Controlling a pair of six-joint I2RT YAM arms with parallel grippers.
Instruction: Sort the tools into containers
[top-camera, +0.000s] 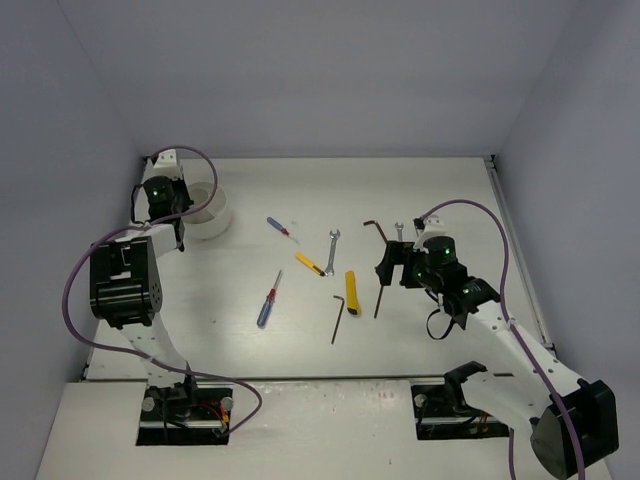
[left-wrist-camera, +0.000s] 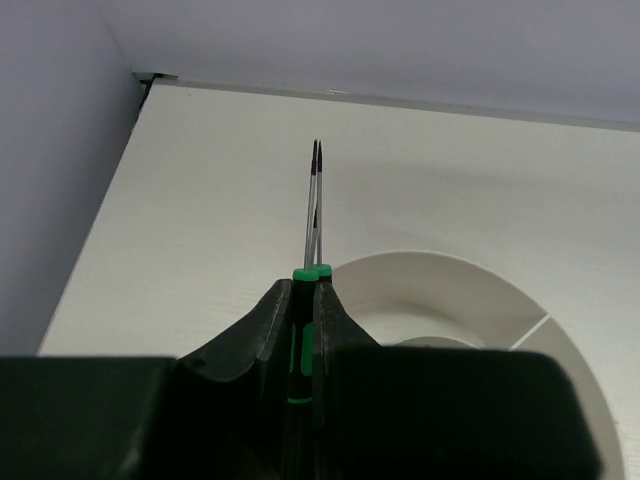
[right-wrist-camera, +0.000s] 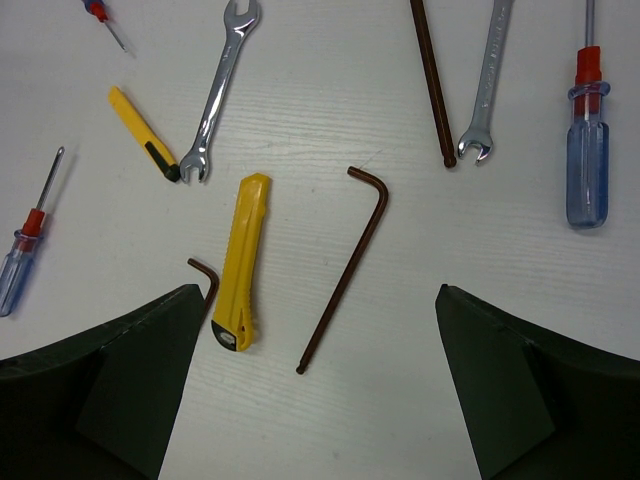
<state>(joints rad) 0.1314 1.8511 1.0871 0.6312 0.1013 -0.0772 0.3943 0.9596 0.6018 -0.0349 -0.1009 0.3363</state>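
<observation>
My left gripper (left-wrist-camera: 305, 287) is shut on a green-black screwdriver (left-wrist-camera: 300, 340) whose thin shaft points toward the back wall; a second green collar and shaft show right beside it. The white cup (left-wrist-camera: 450, 290) sits just to its right, seen in the top view (top-camera: 212, 208) next to the left gripper (top-camera: 172, 200). My right gripper (right-wrist-camera: 318, 330) is open and empty, hovering over a dark hex key (right-wrist-camera: 350, 265) and the yellow knife (right-wrist-camera: 240, 262). The top view shows it (top-camera: 400, 268) at the right of the tool scatter.
Around the right gripper lie a silver wrench (right-wrist-camera: 220, 90), a small yellow tool (right-wrist-camera: 143, 133), a blue screwdriver (right-wrist-camera: 587, 160), a second wrench (right-wrist-camera: 487, 80), a long hex key (right-wrist-camera: 430, 80) and a small hex key (right-wrist-camera: 206, 274). Walls close the left and back.
</observation>
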